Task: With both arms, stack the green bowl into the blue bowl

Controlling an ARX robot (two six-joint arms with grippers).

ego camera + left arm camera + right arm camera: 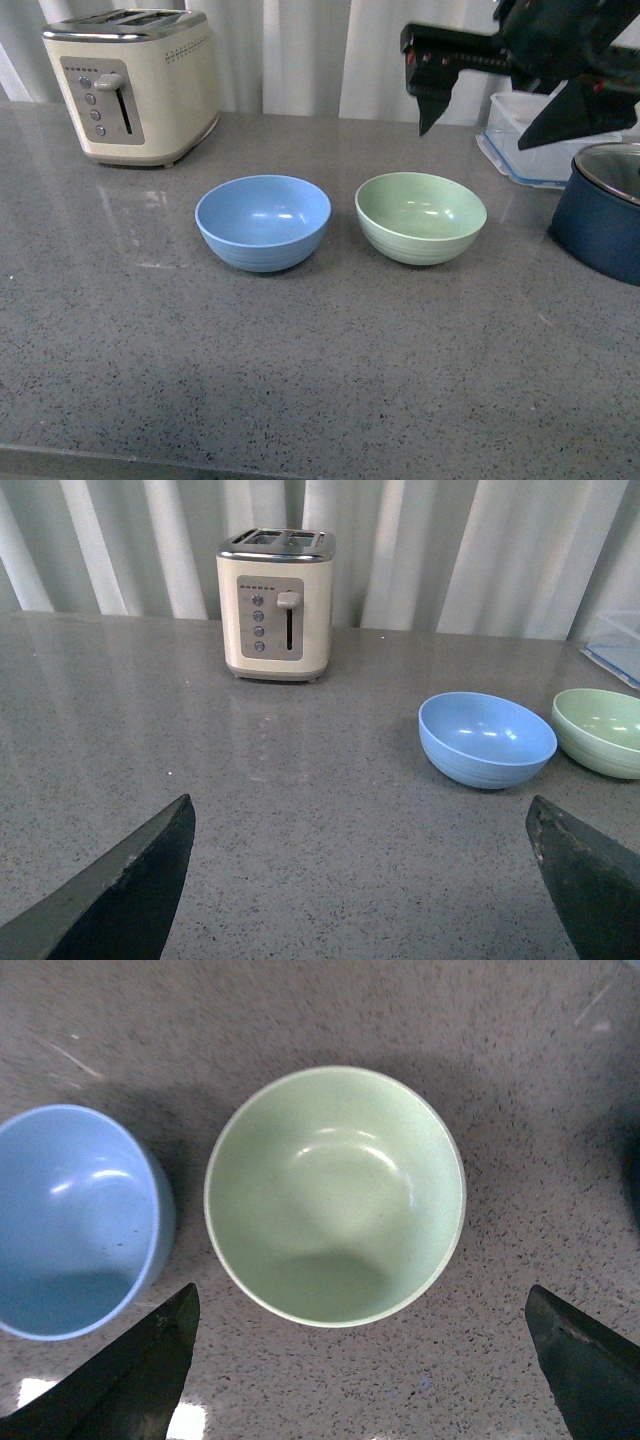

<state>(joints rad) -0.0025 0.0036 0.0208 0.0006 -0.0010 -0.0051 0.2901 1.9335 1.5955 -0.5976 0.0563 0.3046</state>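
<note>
Green bowl: The green bowl (420,218) sat upright on the counter (300,370), a little right of the middle in your front view.
Blue bowl: The blue bowl (262,222) sat upright just beside it on the left. A thin gap lay between them, so they were not touching.
Right gripper: Your right gripper (475,137) hung in the air above the green bowl. Its two fingers were spread wider than the bowl and held nothing.
Left gripper: Your left gripper (360,875) was well apart from both bowls, and the blue bowl was the nearer one. Its fingers were spread wide too, with only bare counter between them.
Room to move: You had open counter in front of both bowls, all the way to the counter's front edge. There was also open counter between the blue bowl and the toaster (135,85).
Tight side: A dark blue pot (600,225) with a glass lid (615,165) stood near the green bowl on the right. A clear box (525,140) with a blue rim sat behind the pot.
Writing: The toaster had a row of small marks over its buttons, too small to read.
Surface: The counter was grey stone with dark specks, smooth and a bit shiny.
Room: Pale curtains (300,50) hung behind the counter.
</note>
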